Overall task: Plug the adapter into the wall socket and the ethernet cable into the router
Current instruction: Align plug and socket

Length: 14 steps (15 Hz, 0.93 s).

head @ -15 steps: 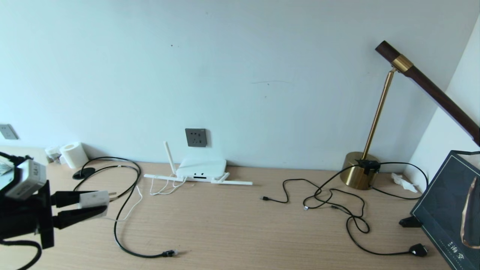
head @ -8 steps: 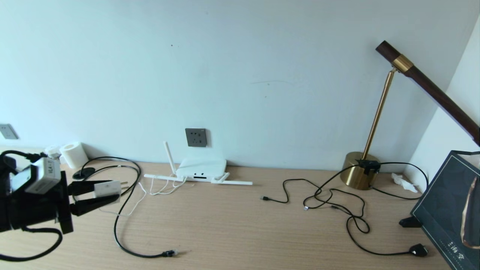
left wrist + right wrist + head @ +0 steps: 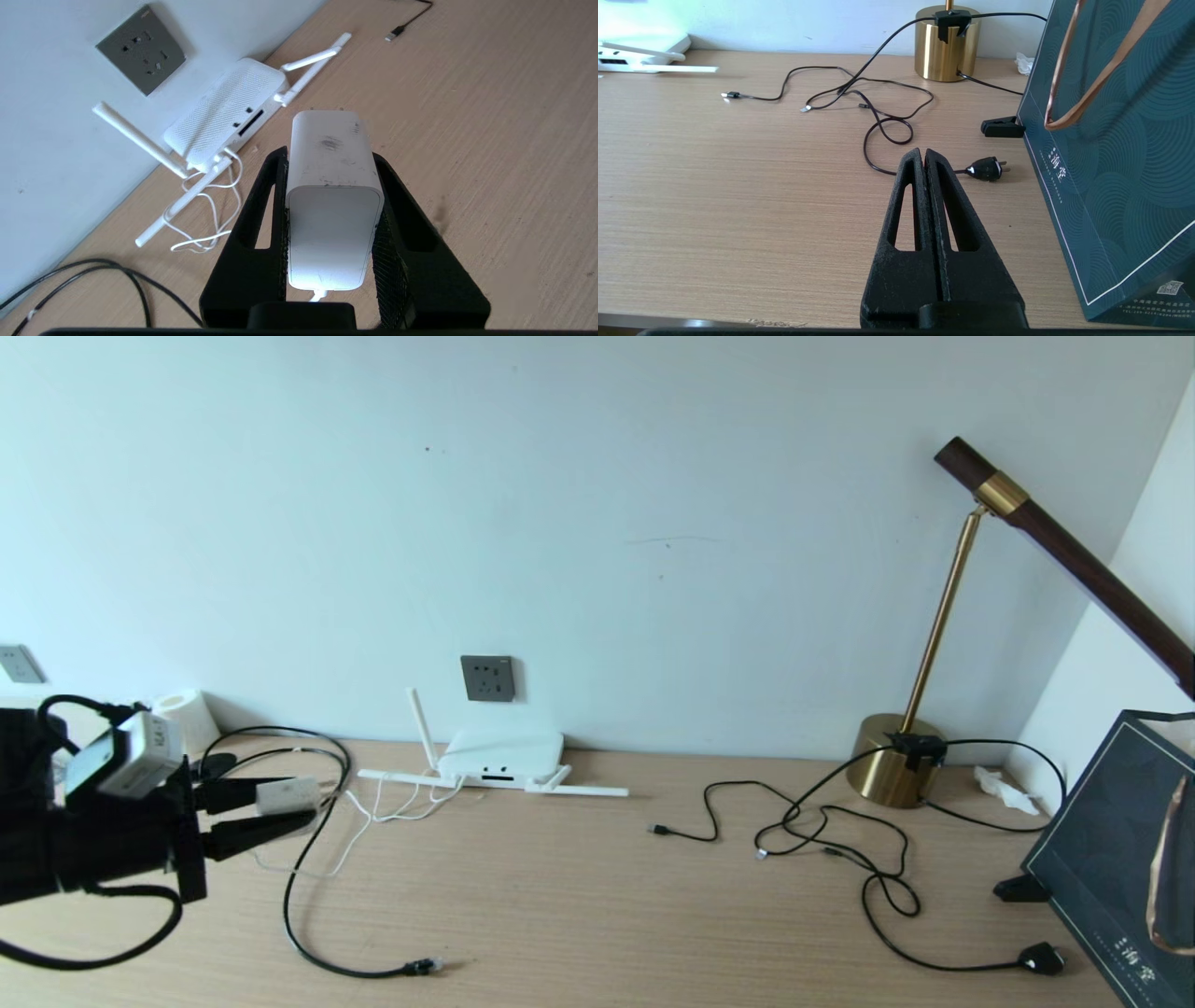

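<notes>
Setting: pale wooden desk (image 3: 579, 887) against a plain light wall, seen from above and in front.
Left arm: reaches in level from the left edge of the head view, its wrist well above the desk, fingers pointing toward the wall end of the desk.
Left gripper (image 3: 280, 807): clamped on the adapter (image 3: 289, 795), one black finger on each flat side; in the wrist view the adapter (image 3: 331, 196) fills the gap between the fingers.
Adapter's heading: long axis runs along the fingers, prong end leading, aimed roughly at the router (image 3: 501, 753) and wall socket (image 3: 487, 678); well apart from both.
Adapter cord: thin white cord leaves its rear end and trails in loops on the desk toward the router.
Wall socket: dark grey plate on the wall just above the router.
Router: flat on the desk against the wall, one antenna upright, the others lying flat; dark ports face the room.
Ethernet cable (image 3: 299, 896): black loop on the desk beside the left gripper, its clear tip lying free near the front edge.
Right gripper (image 3: 927, 161): fingers pressed together, holding nothing, hovering over the desk near a black plug (image 3: 985, 169) and a dark green paper bag (image 3: 1120, 154).
Hard to make out: the prongs show only as small tips; the arm's upper part is cut off by the picture edge.
</notes>
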Motion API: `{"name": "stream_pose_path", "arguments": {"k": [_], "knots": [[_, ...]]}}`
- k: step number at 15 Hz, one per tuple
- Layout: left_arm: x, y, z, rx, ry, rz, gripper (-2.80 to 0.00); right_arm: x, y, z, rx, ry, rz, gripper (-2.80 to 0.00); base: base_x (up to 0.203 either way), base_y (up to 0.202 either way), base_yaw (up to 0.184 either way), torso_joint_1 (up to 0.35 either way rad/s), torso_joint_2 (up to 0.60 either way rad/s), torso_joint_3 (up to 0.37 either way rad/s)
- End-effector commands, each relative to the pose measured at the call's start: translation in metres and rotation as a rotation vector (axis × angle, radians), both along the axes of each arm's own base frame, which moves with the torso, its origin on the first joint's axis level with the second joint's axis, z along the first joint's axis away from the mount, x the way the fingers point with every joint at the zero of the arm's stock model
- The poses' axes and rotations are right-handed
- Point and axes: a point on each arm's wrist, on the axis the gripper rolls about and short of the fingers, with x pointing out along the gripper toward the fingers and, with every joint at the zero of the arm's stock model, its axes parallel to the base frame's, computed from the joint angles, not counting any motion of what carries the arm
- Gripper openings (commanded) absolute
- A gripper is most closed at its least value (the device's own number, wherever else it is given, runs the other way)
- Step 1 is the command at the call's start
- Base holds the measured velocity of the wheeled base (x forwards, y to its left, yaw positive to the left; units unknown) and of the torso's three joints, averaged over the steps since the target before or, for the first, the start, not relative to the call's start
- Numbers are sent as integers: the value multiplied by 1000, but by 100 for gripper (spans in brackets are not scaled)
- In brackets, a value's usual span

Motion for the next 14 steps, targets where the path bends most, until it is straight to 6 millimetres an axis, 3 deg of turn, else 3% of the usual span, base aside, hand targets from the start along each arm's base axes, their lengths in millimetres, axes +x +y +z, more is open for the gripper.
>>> {"name": "stream_pose_path", "arguments": {"k": [1,8,14], "knots": [[3,1,2,-13,-1,10,-280,0,0,0,0,1,0,-280,0,0,0,0,0,0],[19,1,15,-24,2,227,-280,0,0,0,0,0,0,-280,0,0,0,0,0,0],[37,-46,27,-192,25,351,-280,0,0,0,0,0,0,-280,0,0,0,0,0,0]]}}
